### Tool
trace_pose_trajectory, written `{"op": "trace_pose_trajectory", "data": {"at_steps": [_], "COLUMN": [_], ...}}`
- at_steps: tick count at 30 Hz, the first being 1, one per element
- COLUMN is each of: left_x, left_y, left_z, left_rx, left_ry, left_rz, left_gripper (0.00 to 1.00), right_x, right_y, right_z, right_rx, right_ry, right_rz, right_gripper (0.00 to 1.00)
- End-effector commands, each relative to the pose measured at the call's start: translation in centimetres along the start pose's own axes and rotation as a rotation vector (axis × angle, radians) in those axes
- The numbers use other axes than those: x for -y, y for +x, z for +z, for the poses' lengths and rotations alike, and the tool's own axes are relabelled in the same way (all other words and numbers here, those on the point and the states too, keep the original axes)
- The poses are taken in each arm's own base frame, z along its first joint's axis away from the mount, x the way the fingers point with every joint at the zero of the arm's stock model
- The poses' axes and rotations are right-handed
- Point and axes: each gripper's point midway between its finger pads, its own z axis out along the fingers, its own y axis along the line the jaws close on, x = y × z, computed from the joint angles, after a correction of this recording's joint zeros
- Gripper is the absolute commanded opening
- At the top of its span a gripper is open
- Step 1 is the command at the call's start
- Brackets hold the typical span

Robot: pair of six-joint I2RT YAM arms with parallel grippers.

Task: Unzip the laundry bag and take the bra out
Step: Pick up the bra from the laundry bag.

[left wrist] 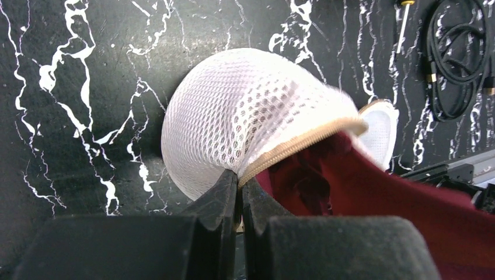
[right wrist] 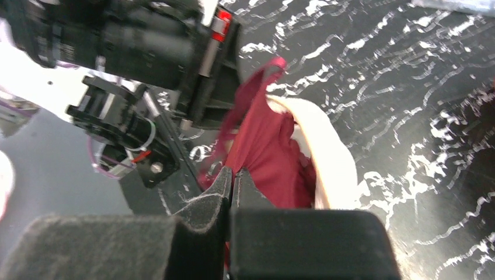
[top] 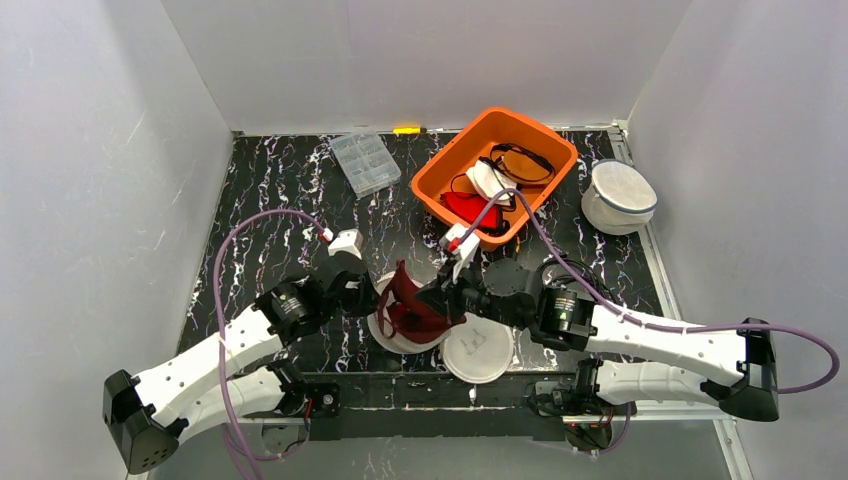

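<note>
Pulling the dark red fabric bra [right wrist: 265, 146] pinched by the right end effector [right wrist: 233, 182] may snag, dragging the white mesh laundry bag [left wrist: 227, 111] from the pinching left end effector [left wrist: 240, 195].

Bright, even light from above fills the sharp top view, leaving faint shadows on the black bench [top: 280, 190]. In the 2 wrist views the near fingers [left wrist: 219, 197] are dark and out of focus; the right wrist picture is blurred, its left edge overexposed.
</note>
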Motion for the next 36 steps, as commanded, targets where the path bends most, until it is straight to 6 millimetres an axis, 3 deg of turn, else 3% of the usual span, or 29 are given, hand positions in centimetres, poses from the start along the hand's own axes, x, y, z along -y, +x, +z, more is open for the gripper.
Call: {"op": "trace_pose_trajectory", "data": {"at_steps": [1, 4, 7, 14, 18, 28, 31, 36], "left_x": [-2.2, -2.7, -2.2, -1.2, -1.3, -2.3, -2.4, -2.3], "left_y": [1.3, 2.2, 2.2, 1.1, 0.9, -0.1, -0.3, -0.1], "left_z": [0.6, 0.7, 0.6, 0.5, 0.4, -0.5, -0.7, -0.9], "left_rx": [-0.005, -0.011, -0.001, 0.008, 0.024, 0.084, 0.094, 0.089], "left_ry": [-0.061, -0.042, -0.007, 0.004, -0.001, -0.035, -0.036, -0.027], "left_rz": [0.007, 0.002, -0.008, 0.004, -0.005, -0.036, -0.038, -0.037], "left_gripper": [0.00, 0.00, 0.00, 0.00, 0.00, 0.00, 0.00, 0.00], "right_x": [3.0, 2.8, 1.1, -2.5, -3.2, -1.2, -0.2, -0.1], "right_y": [1.0, 2.4, 2.6, -1.0, -3.3, -6.7, -7.1, -7.6], "right_z": [-0.1, 0.2, 0.9, 0.6, -0.5, -2.0, -2.2, -2.7], "right_rx": [0.047, 0.024, -0.004, 0.039, 0.079, 0.157, 0.178, 0.196], "right_ry": [0.110, 0.074, -0.010, -0.157, -0.176, -0.041, 0.015, 0.024], "right_rz": [-0.037, -0.030, -0.023, -0.013, -0.014, -0.046, -0.041, -0.033], "right_gripper": [0.01, 0.01, 0.01, 0.01, 0.01, 0.01, 0.01, 0.01]}}
